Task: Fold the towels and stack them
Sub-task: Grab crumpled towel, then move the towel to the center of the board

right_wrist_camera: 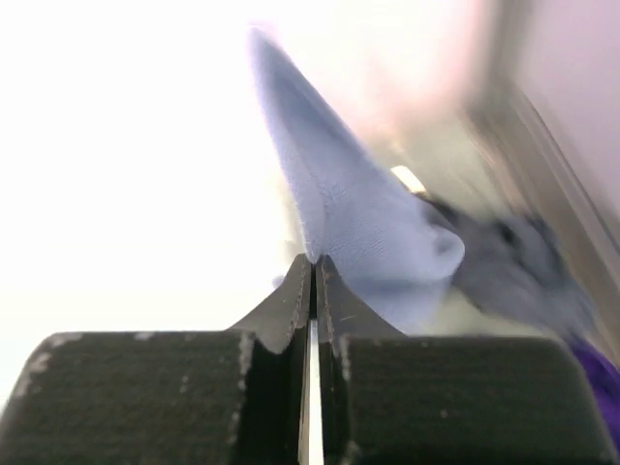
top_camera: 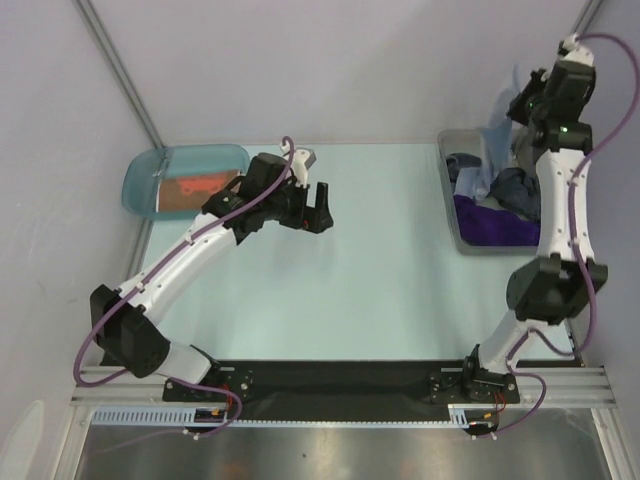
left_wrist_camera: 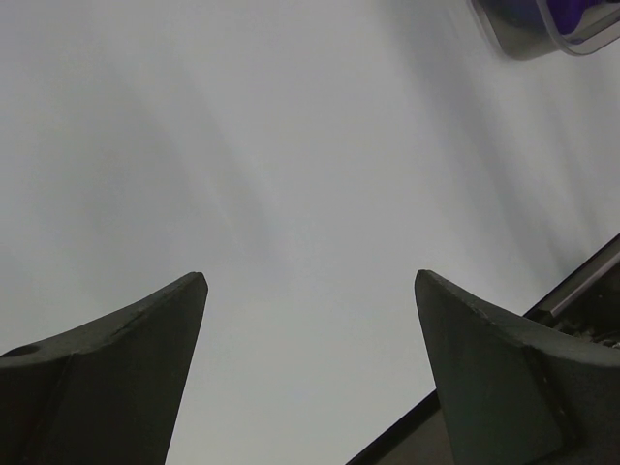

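Your right gripper [right_wrist_camera: 315,260] pinches a pale blue towel [right_wrist_camera: 358,213] above the far-right-corner bin [top_camera: 443,190]; left gripper [left_wrist_camera: 310,275] gapes empty. One orange towel [top_camera: 195,190] seemingly lies folded far-left; others wait.

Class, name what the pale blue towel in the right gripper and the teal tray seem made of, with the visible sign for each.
Pale blue towel: soft matte cloth, perhaps cotton; a fine fuzzy weave shows, and it drapes in folds from the shut right gripper. Teal tray: probably plastic, smooth and slightly translucent, with rounded moulded corners.
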You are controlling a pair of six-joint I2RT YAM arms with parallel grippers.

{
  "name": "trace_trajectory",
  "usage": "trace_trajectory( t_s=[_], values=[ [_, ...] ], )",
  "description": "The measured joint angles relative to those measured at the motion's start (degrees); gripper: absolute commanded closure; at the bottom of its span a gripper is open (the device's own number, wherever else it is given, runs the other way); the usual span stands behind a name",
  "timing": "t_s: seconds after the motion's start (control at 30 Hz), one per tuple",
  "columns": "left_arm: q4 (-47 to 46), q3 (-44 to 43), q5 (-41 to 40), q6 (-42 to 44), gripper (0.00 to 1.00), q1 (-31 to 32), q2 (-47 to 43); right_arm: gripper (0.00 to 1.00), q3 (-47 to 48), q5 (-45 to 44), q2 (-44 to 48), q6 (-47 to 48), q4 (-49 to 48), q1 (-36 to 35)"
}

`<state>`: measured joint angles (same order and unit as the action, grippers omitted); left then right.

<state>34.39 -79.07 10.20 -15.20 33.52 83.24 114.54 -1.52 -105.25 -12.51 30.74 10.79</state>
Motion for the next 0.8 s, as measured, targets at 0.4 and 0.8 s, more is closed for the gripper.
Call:
trace_trajectory(
  t_s=[0.4, 0.8],
  values=[
    [0.9, -1.1, -5.7, -2.8, 0.07, 0.0, -10.6, 1.0, -15.5, 25.2, 35.6, -10.6, -13.3, -18.8],
    [2.0, 14.7, -13.1, -8.8, 0.09, 0.0, -20.9, 0.59, -67.7, 24.5, 42.0, -12.9, -8.8, -52.3]
  ],
)
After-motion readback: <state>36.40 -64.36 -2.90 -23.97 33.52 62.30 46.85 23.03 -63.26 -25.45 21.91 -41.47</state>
